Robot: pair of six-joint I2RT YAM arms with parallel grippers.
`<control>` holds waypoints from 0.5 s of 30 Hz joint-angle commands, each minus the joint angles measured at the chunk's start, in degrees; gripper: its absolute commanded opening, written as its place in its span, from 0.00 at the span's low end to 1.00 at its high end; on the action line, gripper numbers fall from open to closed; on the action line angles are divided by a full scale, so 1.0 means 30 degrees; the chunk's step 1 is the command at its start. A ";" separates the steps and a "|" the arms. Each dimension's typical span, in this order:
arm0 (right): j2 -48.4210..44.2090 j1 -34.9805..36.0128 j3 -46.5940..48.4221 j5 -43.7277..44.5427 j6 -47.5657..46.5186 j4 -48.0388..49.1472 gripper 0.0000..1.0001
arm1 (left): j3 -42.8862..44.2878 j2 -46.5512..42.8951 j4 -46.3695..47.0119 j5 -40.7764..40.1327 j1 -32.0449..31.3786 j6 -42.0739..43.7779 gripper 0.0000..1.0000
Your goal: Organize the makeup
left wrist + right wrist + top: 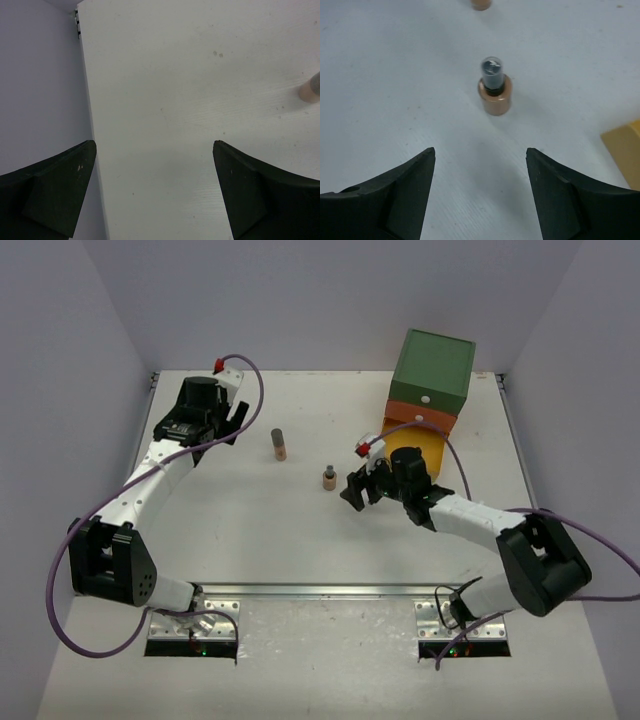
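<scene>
Copper-brown tube point(495, 94) stands upright just ahead of the released right pincer point(479, 152), left pincer point(155, 145) likewise released.

A robot lab cell: white bench point(290, 530) boxed by blank pale walls point(330, 300) at 9, 12 and 3 o'clock; cabled arms point(150, 480) bolted to a metal rail point(320, 591) at 6 o'clock.

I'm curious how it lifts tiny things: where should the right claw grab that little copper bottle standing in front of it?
Probably by the wide round body of the copper bottle, below its narrower dark cap. It stands upright, so the open right gripper, which faces it, could come in low with a finger on each side.
</scene>
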 commanded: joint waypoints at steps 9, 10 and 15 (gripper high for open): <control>0.6620 0.2434 0.7607 0.1549 -0.1209 -0.2137 0.99 | 0.0776 -0.0083 -0.0157 0.0006 0.0226 -0.0493 1.00; 0.7157 0.2435 0.7943 0.1893 -0.1112 -0.2534 0.99 | 0.0776 -0.0083 -0.0163 -0.0024 0.0215 -0.0487 1.00; 0.8551 0.2435 0.9696 0.2552 -0.0815 -0.3968 0.99 | 0.0724 -0.0089 -0.0140 -0.0204 0.0237 -0.0383 1.00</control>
